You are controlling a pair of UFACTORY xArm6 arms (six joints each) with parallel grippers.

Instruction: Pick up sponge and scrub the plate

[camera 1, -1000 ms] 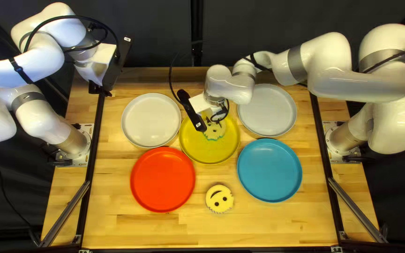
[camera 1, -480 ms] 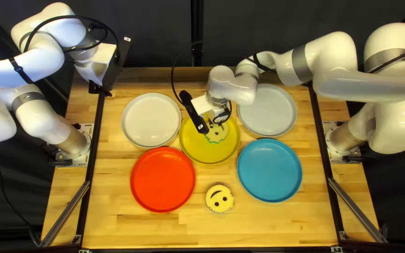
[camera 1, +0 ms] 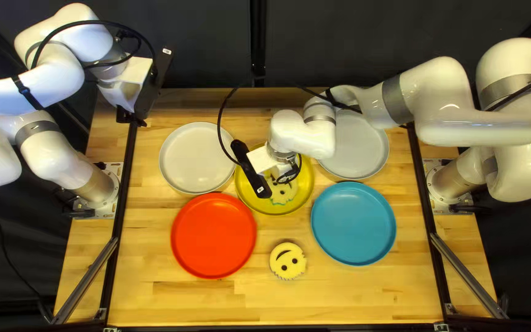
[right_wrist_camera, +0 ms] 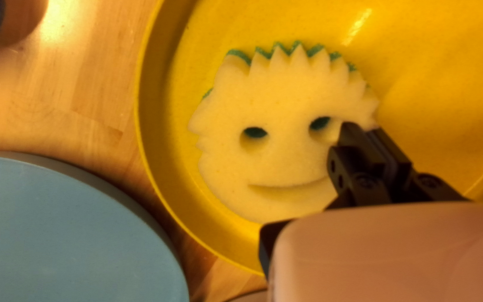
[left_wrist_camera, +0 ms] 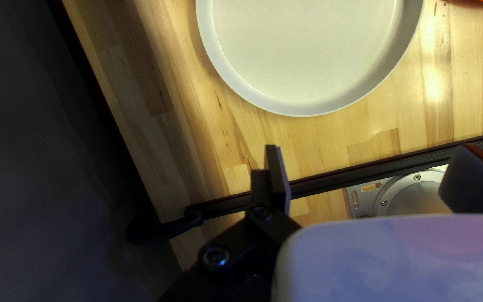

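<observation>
Yellow plate (camera 1: 305,181) in the middle of the counter (camera 1: 364,295) holds your smiling sponge (right_wrist_camera: 292,156). Your right tool (camera 1: 263,160) has its fingers pressed together, over the sponge's edge. Your left tool (camera 1: 132,118) is spread, above the counter's far left. The red plate (camera 1: 213,237) sits near and left of the yellow one.

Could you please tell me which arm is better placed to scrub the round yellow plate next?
Probably my right: its gripper is shut on the edge of the cream smiley-faced sponge, which lies in that plate. My left gripper is open, off beyond the round white plate.
</observation>
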